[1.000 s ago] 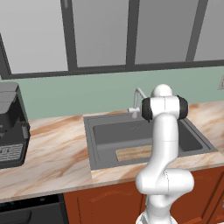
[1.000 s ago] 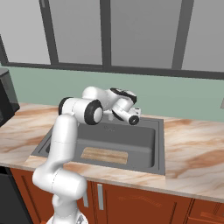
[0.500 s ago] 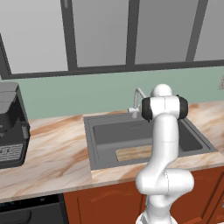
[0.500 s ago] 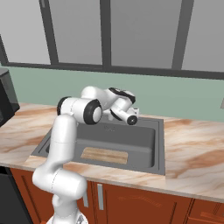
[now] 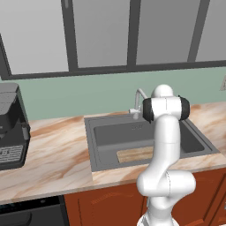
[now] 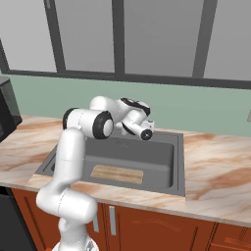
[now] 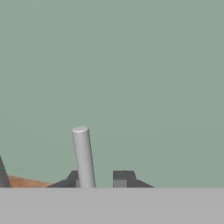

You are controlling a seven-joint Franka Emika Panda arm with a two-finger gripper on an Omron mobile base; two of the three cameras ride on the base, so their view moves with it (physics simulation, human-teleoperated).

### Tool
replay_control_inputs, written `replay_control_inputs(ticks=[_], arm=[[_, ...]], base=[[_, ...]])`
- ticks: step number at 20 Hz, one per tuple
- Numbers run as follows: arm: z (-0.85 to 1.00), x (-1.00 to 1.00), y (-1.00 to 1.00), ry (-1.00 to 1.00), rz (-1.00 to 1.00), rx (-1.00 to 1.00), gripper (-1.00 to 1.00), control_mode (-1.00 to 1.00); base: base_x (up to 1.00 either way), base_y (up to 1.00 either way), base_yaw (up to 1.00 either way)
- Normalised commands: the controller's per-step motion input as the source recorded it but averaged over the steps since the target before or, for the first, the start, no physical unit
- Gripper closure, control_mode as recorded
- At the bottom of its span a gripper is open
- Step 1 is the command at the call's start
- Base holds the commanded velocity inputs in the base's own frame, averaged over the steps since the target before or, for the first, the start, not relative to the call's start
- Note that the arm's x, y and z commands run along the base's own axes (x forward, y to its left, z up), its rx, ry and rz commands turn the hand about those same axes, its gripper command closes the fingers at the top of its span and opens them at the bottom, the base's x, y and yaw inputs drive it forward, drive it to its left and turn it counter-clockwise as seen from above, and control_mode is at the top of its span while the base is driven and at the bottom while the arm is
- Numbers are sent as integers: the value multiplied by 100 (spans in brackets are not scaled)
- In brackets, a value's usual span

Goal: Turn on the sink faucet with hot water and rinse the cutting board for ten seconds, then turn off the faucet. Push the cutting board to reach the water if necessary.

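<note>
The sink faucet (image 5: 139, 95) stands at the back rim of the sink (image 5: 90, 145), partly behind my arm. No water shows at its spout. The cutting board (image 5: 134, 154) (image 6: 117, 174) lies flat on the basin floor near the front wall. My gripper (image 6: 146, 133) is at the faucet's base, above the sink's (image 6: 179, 162) back edge. In the hand view a grey rod of the faucet (image 7: 83, 157) rises against the left fingertip (image 7: 70, 179), and a small gap separates it from the right one. My gripper (image 7: 99, 180) has its jaws narrow but apart, gripping nothing.
A black coffee machine (image 5: 11, 126) (image 6: 7, 108) stands on the counter left of the sink. The green wall (image 7: 131, 65) is close in front of the hand. Marbled counter (image 6: 220, 166) runs along both sides of the basin.
The jaws have narrowed. The hand has shifted slightly at the faucet's base. The board has not moved.
</note>
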Motion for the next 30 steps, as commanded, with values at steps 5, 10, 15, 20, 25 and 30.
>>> replay_control_inputs(ticks=[5,10,15,20,25,30], arm=[[0,0,0,0,0,0,100,-100],[0,0,0,0,0,0,100,-100],[0,0,0,0,0,0,100,-100],[0,0,-24,1,0,0,100,-100],[0,0,-46,0,0,1,100,-100],[0,0,-58,0,0,0,100,-100]], base=[[0,0,0],[0,0,0],[0,0,0],[0,0,0],[0,0,0],[0,0,0]])
